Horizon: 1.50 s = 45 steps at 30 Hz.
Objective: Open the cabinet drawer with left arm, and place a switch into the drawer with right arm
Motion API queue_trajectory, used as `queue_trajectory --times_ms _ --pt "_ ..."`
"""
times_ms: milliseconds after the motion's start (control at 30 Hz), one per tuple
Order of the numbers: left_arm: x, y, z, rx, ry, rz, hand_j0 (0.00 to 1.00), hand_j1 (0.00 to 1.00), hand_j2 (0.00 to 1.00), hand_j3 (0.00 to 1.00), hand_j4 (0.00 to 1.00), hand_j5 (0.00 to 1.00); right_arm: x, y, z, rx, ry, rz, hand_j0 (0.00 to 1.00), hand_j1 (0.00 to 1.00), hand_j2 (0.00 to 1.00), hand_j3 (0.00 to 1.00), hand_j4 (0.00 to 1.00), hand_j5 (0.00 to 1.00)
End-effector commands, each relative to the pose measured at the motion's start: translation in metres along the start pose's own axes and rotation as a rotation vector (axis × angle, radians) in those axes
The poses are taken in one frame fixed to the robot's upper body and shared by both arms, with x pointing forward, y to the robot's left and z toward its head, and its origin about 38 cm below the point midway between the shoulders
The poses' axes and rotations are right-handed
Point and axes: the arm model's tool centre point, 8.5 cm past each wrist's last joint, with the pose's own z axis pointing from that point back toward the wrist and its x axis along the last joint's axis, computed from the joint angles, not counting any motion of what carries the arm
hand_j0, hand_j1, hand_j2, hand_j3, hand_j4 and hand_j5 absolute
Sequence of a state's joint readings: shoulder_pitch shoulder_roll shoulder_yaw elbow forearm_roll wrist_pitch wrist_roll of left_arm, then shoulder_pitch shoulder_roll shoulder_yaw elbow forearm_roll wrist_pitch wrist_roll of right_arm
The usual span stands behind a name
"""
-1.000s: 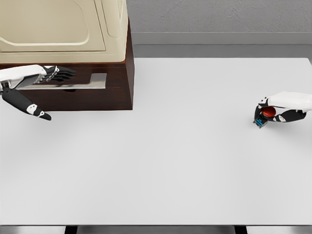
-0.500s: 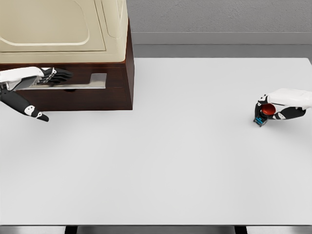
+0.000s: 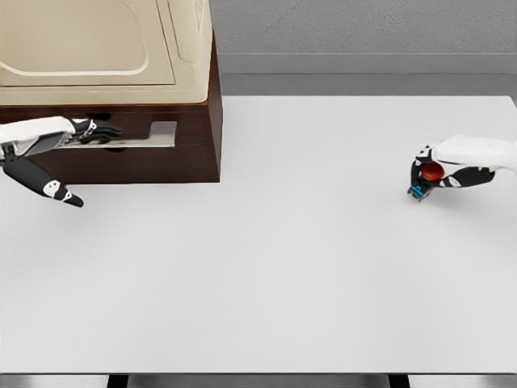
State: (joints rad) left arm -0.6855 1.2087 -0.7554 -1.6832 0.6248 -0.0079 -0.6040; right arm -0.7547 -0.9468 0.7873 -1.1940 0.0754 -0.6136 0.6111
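- Your right hand [image 3: 452, 166], fingers clamped, half hides the red-and-blue switch [image 3: 425, 178] near the tabletop's [image 3: 283, 259] right edge.
- Your left hand [image 3: 77, 133] curls its fingers on the drawer handle [image 3: 153, 136]; the cabinet [image 3: 161, 158] is cut off at left.

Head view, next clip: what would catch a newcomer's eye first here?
Probably the small red-and-blue switch, the only bright colour, gripped in the right hand near the white table's right edge. Next, the dark brown cabinet with a cream top at upper left, where the left hand reaches with its fingers at the silver handle of the drawer.
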Motion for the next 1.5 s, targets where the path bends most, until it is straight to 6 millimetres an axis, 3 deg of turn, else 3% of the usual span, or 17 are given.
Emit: queue_trajectory --times_ms 0,800,1167,1467 --pt "0.002 -0.004 0.000 -0.017 -0.009 0.011 1.00 1.00 1.00 1.00 1.00 1.00 0.004 -0.002 -0.004 -0.009 -0.015 -0.004 0.47 0.47 0.47 0.47 0.47 0.47" --pt "0.012 -0.005 0.030 -0.028 -0.010 0.074 1.00 1.00 1.00 1.00 1.00 1.00 0.051 -0.042 -0.027 -0.063 -0.147 0.112 0.47 0.47 0.47 0.47 0.47 0.47" --pt "0.007 -0.010 0.031 -0.037 -0.006 0.103 1.00 1.00 1.00 1.00 1.00 1.00 0.079 -0.064 -0.041 -0.099 -0.222 0.169 0.47 0.47 0.47 0.47 0.47 0.47" --pt "0.006 -0.006 0.046 -0.021 0.003 0.158 1.00 1.00 1.00 1.00 1.00 1.00 0.093 -0.079 -0.052 -0.117 -0.259 0.195 0.47 0.47 0.47 0.47 0.47 0.47"
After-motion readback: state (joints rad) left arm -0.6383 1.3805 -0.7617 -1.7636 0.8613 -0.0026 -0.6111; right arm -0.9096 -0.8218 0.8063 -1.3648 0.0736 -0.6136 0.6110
